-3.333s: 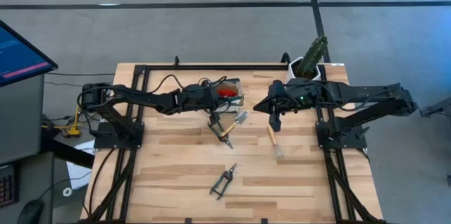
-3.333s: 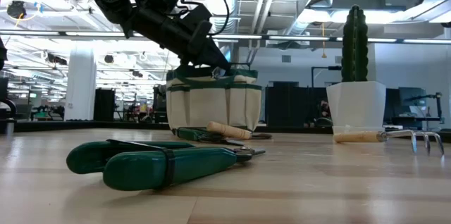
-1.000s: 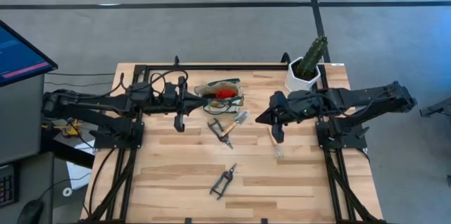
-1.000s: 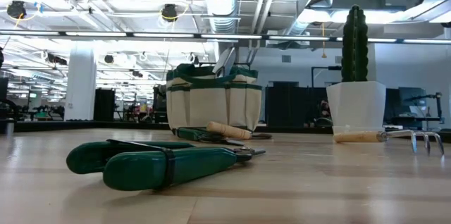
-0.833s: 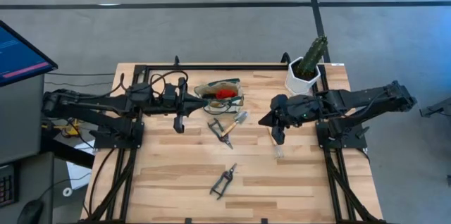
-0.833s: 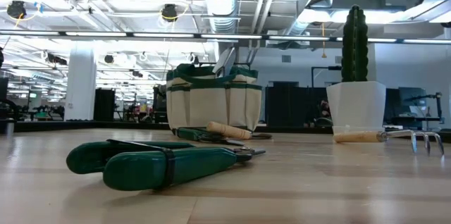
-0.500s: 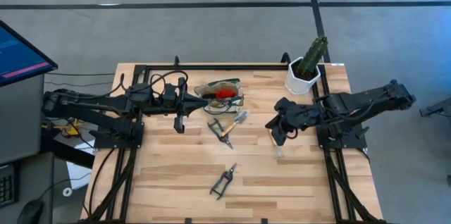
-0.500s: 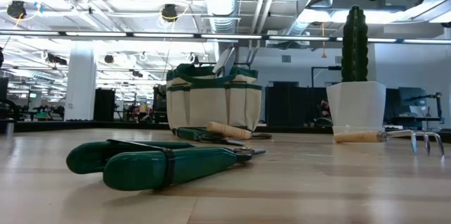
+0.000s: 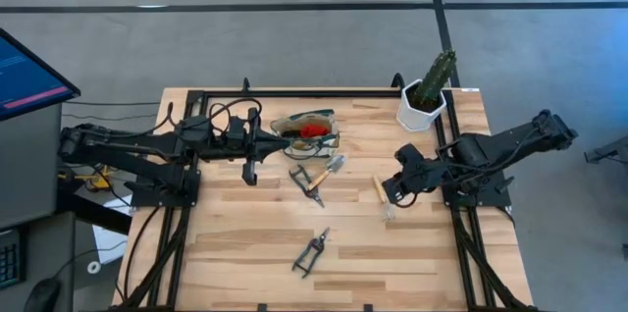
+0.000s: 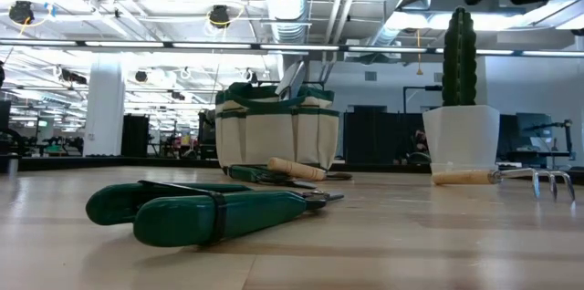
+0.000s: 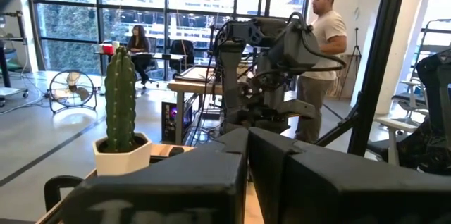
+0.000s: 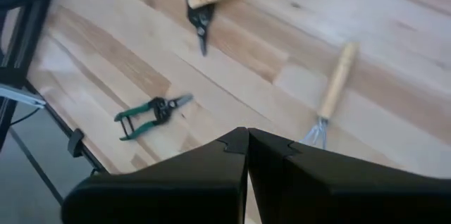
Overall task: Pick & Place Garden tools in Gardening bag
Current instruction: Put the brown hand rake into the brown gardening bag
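My right pincer (image 9: 392,194) is closed on nothing, its two dark fingers pressed flat together above the pale wooden worktop (image 9: 255,253), over the right side near my arm's base. Just beside it lies the thin wooden-handled hand fork (image 9: 381,195), its metal tines pointing toward the near edge; my wrist view shows that fork (image 12: 331,94) free on the boards. Farther out, near the worktop's front, the green-handled pruning shears (image 9: 311,252) lie alone, well apart from everything else. Toward the middle, a wooden-handled metal trowel (image 9: 324,176) lies crossed with a second pair of dark-handled shears (image 9: 301,175), the two touching.

My left pincer (image 9: 249,170) is also closed and empty, parked over the left side with the arm folded back along its frame. Just beside it stands the cream fabric gardening bag with dark green trim (image 9: 306,129), a red-headed tool (image 9: 314,130) showing inside it. From worktop height the bag (image 10: 276,132) stands upright, a grey blade poking above its rim.

At the far right corner a white pot with a green cactus (image 9: 426,97) stands clear of the tools. I can read no brand, label or writing on anything.
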Robot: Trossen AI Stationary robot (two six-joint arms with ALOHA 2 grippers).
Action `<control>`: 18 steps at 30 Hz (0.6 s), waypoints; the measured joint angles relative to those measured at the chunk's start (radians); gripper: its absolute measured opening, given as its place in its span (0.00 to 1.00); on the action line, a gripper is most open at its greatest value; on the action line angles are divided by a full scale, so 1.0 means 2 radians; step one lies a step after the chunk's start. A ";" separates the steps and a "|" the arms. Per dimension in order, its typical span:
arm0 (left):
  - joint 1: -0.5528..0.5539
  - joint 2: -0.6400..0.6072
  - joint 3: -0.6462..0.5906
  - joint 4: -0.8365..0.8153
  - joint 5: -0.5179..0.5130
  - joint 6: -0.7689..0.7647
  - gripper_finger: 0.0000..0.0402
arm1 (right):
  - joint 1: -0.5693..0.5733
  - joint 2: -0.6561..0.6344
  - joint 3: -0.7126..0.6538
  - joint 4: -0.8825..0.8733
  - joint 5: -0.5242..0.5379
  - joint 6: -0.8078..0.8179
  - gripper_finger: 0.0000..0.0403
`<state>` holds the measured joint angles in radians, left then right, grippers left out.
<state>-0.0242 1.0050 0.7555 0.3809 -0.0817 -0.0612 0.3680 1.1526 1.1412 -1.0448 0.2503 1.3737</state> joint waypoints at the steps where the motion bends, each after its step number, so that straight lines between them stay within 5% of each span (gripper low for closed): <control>1: 0.000 0.000 0.000 0.000 0.000 0.000 0.00 | 0.002 0.000 0.000 -0.004 -0.004 0.006 0.00; 18: 0.000 0.000 0.000 0.000 0.000 0.000 0.00 | 0.024 0.000 0.000 -0.007 -0.061 -0.089 0.00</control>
<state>-0.0242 1.0050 0.7555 0.3805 -0.0818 -0.0612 0.4160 1.1530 1.1412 -1.0580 0.1280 1.1962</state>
